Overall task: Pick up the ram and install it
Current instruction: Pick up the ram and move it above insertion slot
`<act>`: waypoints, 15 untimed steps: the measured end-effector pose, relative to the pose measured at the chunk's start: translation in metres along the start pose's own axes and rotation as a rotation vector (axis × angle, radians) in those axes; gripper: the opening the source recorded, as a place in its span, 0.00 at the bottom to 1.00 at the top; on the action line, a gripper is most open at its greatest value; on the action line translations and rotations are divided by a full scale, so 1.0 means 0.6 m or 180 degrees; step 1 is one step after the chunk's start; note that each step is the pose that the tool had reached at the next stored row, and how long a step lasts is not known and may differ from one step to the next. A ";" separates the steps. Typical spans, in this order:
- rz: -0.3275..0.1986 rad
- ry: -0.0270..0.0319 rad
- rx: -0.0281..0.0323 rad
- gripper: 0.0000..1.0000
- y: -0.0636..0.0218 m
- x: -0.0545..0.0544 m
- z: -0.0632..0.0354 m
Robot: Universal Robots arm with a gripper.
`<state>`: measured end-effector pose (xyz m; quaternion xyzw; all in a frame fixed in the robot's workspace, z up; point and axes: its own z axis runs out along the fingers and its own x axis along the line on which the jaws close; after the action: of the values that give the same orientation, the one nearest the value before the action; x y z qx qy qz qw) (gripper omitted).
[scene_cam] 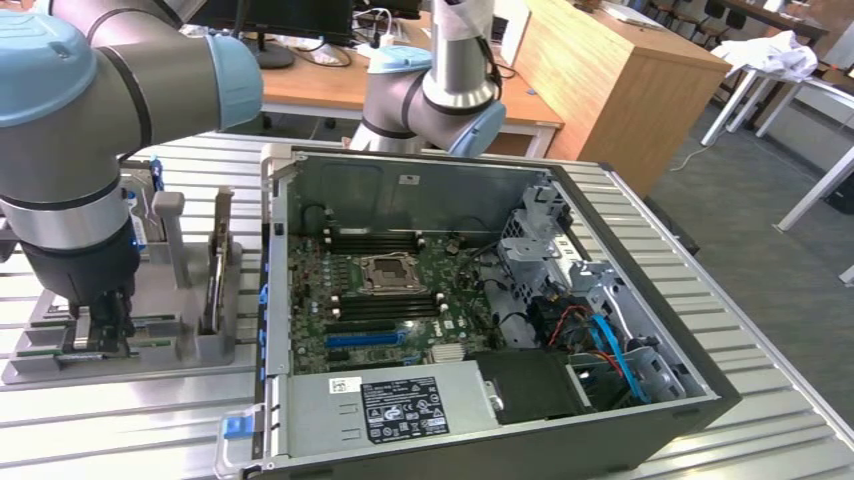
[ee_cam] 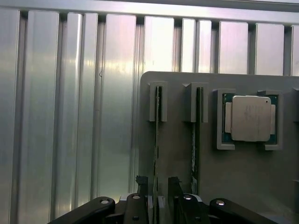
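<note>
— On the slatted metal table (scene_cam: 120, 430), what takes up the most room?

— The open computer case (scene_cam: 400, 190), lying on its side with the motherboard (scene_cam: 387, 300) facing up. Next comes the arm (scene_cam: 80, 120), bent down at the exterior view's left over a grey holder (ee_cam: 243, 177) that sits just beside the case.

— And in the holder?

— A square silver processor (ee_cam: 251, 118) lies flat in its recess. Beside it, two thin green sticks stand on edge in slots. The ram (ee_cam: 157, 121) is the one farther from the processor. The second stick (ee_cam: 196, 135) sits between the two.

— Has the gripper (ee_cam: 158, 181) got it?

— No. The fingers (ee_cam: 174, 184) are partly open, one on each side of the ram's upward edge and apart from it, so nothing is held.

— How will it handle?

— Light and stiff, I'd judge, but thin and fragile. A skewed squeeze could bend or crack it, and the chips and contacts shouldn't be pinched. The flat faces near the middle of its long top edge look the safest hold, keeping it upright and balanced.
</note>
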<state>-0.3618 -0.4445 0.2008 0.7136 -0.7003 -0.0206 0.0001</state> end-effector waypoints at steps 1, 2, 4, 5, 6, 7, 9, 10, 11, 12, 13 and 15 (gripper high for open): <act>0.0000 0.0000 0.0000 0.31 0.000 0.000 0.001; 0.0000 0.0000 0.0000 0.31 0.000 0.000 0.002; 0.0000 0.0000 0.0000 0.31 0.000 0.000 0.002; 0.0000 0.0000 0.0000 0.31 0.000 0.000 0.002; 0.0000 0.0000 0.0000 0.31 0.000 0.000 0.002; 0.0000 0.0000 0.0001 0.31 0.000 0.000 0.002; 0.0000 -0.0001 0.0001 0.31 0.000 -0.001 0.002; 0.0000 -0.0001 0.0001 0.31 0.000 -0.001 0.002; 0.0000 0.0000 0.0000 0.31 0.000 -0.001 0.002; 0.0000 0.0000 0.0000 0.31 0.000 -0.001 0.002; 0.0000 0.0000 0.0000 0.31 0.000 -0.001 0.002; 0.0000 0.0000 0.0000 0.31 0.000 -0.001 0.002</act>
<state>-0.3617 -0.4440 0.1996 0.7136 -0.7003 -0.0206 0.0001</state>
